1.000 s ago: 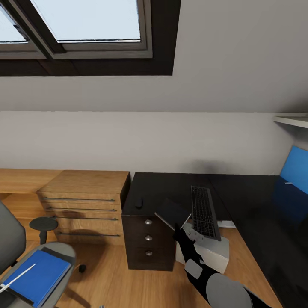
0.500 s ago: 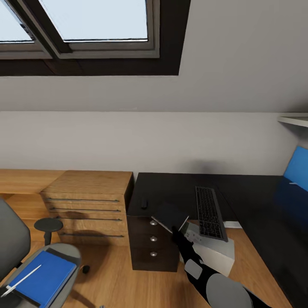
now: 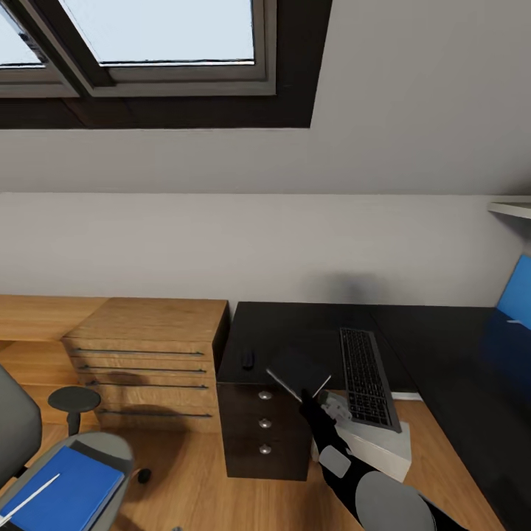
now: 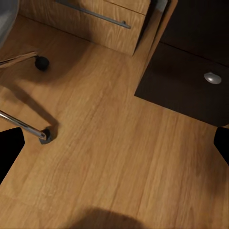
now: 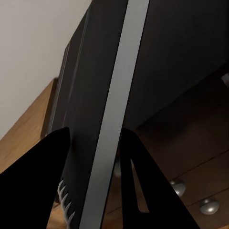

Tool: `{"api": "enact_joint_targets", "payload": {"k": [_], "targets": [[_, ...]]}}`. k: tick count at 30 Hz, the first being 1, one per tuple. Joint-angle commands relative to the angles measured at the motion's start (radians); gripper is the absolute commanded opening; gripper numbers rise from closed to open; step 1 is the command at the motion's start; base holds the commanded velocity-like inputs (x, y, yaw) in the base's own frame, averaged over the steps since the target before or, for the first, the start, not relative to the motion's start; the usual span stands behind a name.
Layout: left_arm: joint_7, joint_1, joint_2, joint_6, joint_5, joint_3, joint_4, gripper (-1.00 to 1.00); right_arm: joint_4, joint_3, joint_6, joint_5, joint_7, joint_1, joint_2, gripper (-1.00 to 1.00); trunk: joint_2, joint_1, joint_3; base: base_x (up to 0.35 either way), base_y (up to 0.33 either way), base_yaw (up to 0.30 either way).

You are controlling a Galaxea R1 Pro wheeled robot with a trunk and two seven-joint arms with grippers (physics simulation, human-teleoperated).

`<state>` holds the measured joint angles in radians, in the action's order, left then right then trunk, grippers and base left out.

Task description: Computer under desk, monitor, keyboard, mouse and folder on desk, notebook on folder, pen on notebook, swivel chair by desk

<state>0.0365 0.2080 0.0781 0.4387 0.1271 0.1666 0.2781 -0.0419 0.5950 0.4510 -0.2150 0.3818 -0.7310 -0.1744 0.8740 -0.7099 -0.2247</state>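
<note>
Right gripper (image 3: 304,396): your fingers are clamped on the notebook (image 3: 299,369), held tilted over the front edge of the desk (image 3: 295,332), above the drawer unit (image 3: 263,424). In the right wrist view the two black fingers (image 5: 143,191) pinch the notebook (image 5: 114,114) edge-on, its white page edge between dark covers.

Left gripper (image 4: 114,148): your fingertips show as black corners at either border of the left wrist view, set wide apart with nothing between them, over the wood floor (image 4: 114,157).

Items, listed left to right in the head view:

1. Swivel chair (image 3: 81,450), at 8 o'clock, grey seat partly cut by the frame, one round black armrest (image 3: 74,400) standing up beside it. Chrome legs and black castors (image 4: 45,136) show in the left wrist view.
2. Pen (image 3: 29,498), white, lying slantwise across the folder.
3. Folder (image 3: 70,490), bright blue, flat on the chair seat.
4. Light-wood drawer chest (image 3: 147,354), at 9 o'clock, standing against the desk's left side.
5. Mouse (image 3: 248,360), small and black, on the desk near its left front corner, apart from the keyboard.
6. Keyboard (image 3: 367,377), at 4 o'clock from the mouse, lying lengthwise with its near end projecting past the desk edge.
7. Computer (image 3: 380,441), light grey, on the floor below the keyboard, just beside the drawer unit.
8. Blue upright panel (image 3: 516,299), at 3 o'clock, cut by the frame edge.
</note>
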Motion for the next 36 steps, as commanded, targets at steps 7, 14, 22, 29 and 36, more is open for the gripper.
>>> {"api": "enact_joint_targets", "payload": {"k": [7,14,22,29,36], "targets": [[0.000,0.001,0.000,0.003,0.008,-0.002,0.000,1.00,0.000,-0.001,-0.003,-0.036,0.005,0.000,0.000,-1.00,0.001,0.000,-0.001,0.010,0.000,0.000],[0.000,0.001,0.000,0.003,0.008,-0.002,0.000,1.00,0.000,-0.001,-0.051,-0.062,0.005,-0.001,0.000,-1.00,0.001,0.000,-0.001,0.001,0.000,0.000],[0.000,0.001,0.000,0.003,0.008,-0.002,0.000,1.00,-0.003,0.000,-0.106,-0.111,0.005,-0.001,0.000,-1.00,0.001,0.000,-0.001,0.155,0.000,0.000],[0.000,0.001,0.000,0.003,0.008,-0.002,0.000,1.00,-0.004,0.000,-0.115,-0.141,0.005,0.000,0.000,-1.00,0.001,0.000,-0.001,0.145,0.000,0.000],[0.000,0.001,0.000,0.003,0.008,-0.002,0.000,1.00,-0.003,0.000,-0.116,-0.146,0.005,0.000,0.000,-1.00,0.001,0.000,-0.001,0.073,0.000,0.000]]}}
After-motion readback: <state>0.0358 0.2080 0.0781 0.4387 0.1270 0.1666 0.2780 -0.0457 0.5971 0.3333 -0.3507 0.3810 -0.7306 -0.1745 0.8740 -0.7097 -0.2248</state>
